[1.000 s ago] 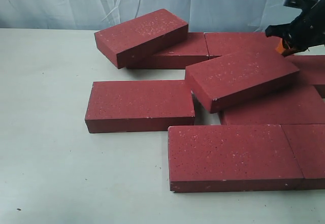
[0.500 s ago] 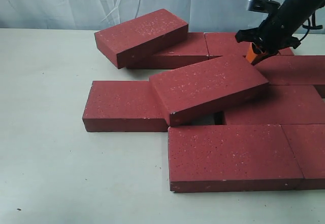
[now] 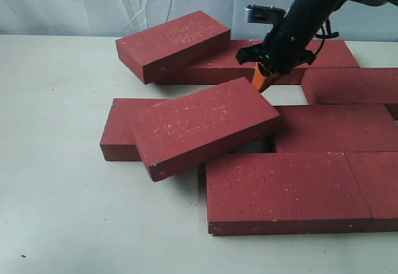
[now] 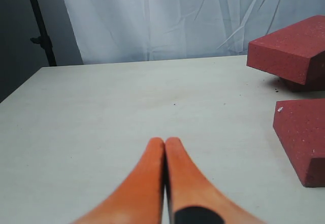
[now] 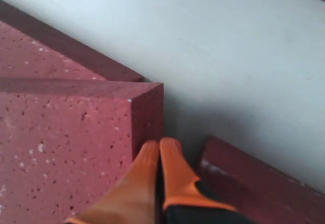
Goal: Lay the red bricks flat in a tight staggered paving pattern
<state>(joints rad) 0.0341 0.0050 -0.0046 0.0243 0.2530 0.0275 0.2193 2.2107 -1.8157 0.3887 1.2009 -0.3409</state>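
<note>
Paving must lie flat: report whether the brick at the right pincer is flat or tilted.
Tilted: the brick overlaps its flat neighbour, one end raised.

The bricks [image 3: 205, 127] look matt and gritty, dark red with pale speckles and tiny pits. The bench [image 3: 56, 212] is smooth, matt off-white. The backdrop [image 3: 74, 4] is creased white cloth. The left tool [image 4: 165, 144] and right tool [image 3: 263, 85] look smooth, faintly glossy orange at the tips

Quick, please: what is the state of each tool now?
Left tool: closed, holding nothing.
Right tool: closed, holding nothing, tips by the tilted brick.

Front-right brick [image 3: 376, 187] partly off-frame
</note>
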